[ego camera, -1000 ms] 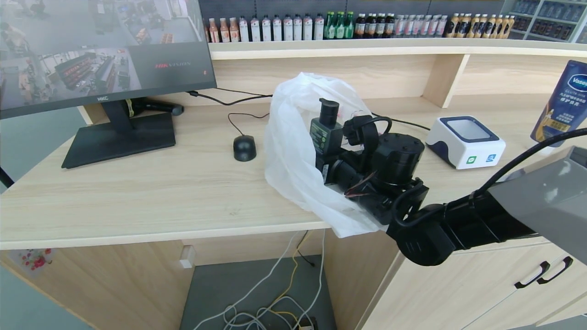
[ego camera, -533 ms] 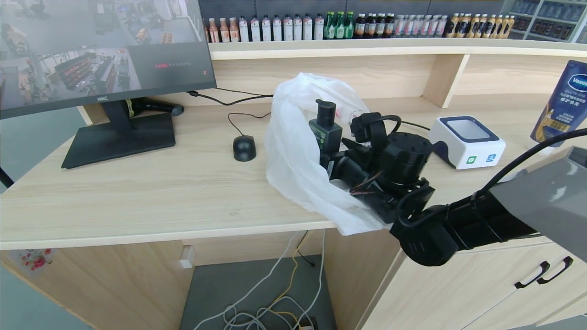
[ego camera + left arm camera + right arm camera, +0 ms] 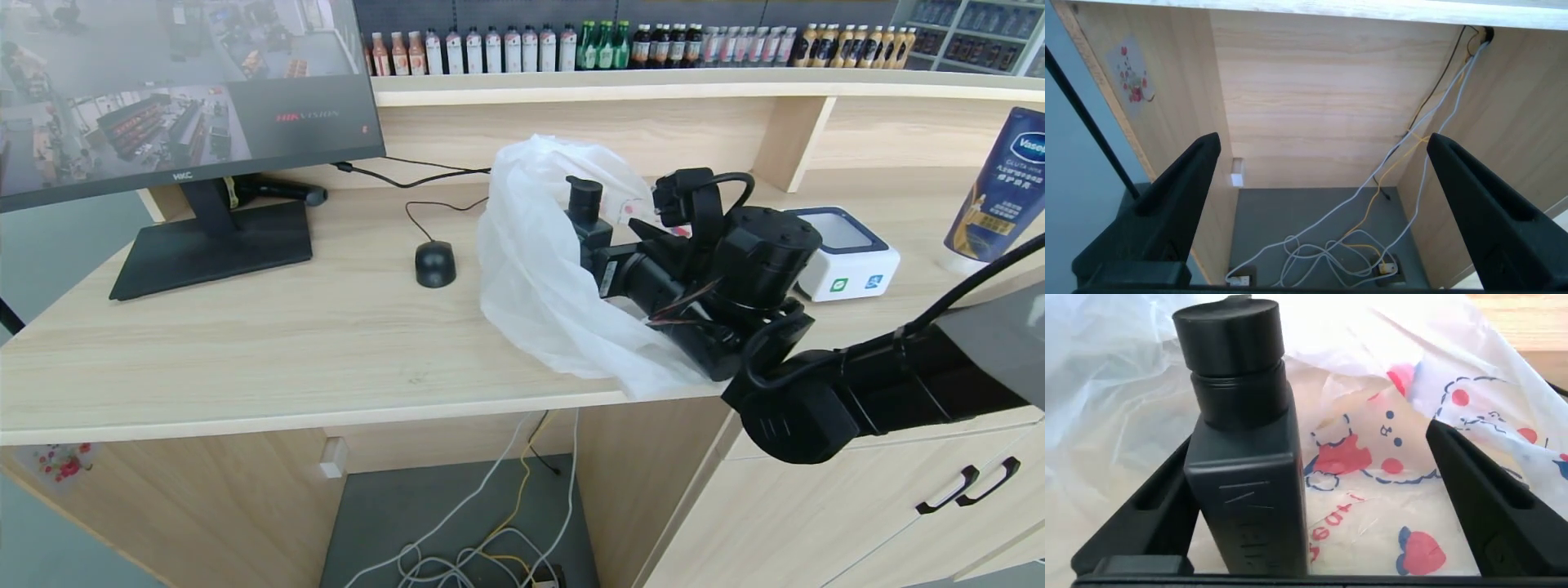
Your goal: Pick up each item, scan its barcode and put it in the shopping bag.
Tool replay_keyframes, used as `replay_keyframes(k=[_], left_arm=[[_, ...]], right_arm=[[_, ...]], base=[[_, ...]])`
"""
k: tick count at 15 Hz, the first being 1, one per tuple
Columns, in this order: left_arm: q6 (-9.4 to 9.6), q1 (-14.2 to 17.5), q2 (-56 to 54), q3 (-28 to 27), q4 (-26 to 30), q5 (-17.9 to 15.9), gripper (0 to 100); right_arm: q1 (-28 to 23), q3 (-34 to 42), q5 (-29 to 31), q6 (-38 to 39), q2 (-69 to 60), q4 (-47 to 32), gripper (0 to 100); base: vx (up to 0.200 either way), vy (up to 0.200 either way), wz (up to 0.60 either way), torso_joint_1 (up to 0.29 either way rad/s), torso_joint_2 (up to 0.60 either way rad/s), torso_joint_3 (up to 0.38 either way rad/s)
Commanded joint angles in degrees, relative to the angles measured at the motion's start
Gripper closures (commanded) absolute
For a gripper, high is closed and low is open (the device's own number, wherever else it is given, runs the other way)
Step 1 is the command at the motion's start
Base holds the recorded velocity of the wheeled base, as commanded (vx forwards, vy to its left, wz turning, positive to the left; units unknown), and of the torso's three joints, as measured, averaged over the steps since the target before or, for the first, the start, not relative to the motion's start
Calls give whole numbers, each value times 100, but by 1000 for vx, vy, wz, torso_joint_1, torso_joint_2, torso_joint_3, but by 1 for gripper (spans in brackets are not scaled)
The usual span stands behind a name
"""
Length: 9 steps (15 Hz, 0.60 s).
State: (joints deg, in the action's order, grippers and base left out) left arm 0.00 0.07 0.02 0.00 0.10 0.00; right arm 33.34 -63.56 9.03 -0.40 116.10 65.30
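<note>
Left gripper (image 3: 1323, 143): below the light wooden counter (image 3: 245, 343), fingers wide apart, nothing between them. On the counter, the white translucent plastic shopping bag (image 3: 531, 269) stands right of the black computer mouse (image 3: 435, 264). The dark rectangular bottle with black round cap (image 3: 1245, 482) stands upright in the bag's mouth. Right gripper (image 3: 1315, 449): fingers apart around the bottle, one finger beside it, the other well clear. The white box scanner (image 3: 849, 253) sits farther right.

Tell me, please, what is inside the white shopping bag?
A dark bottle with a black cap stands upright in the mouth of the shopping bag, and the bag's own red-and-blue print shows beyond it. Anything deeper is hidden by the plastic and the bottle.
</note>
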Motion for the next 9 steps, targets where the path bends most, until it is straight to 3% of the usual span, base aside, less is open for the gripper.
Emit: replay_keyframes(k=[1,9], left_arm=[[0,1,-2,0,-1,0,0],[0,1,-2,0,-1,0,0]], right_arm=[[-65,186,2,-4,-264,9,0],[-47,371,-86,-153,-703,-9,0]], base=[[0,0,0,0,0,0],[0,0,0,0,0,0]])
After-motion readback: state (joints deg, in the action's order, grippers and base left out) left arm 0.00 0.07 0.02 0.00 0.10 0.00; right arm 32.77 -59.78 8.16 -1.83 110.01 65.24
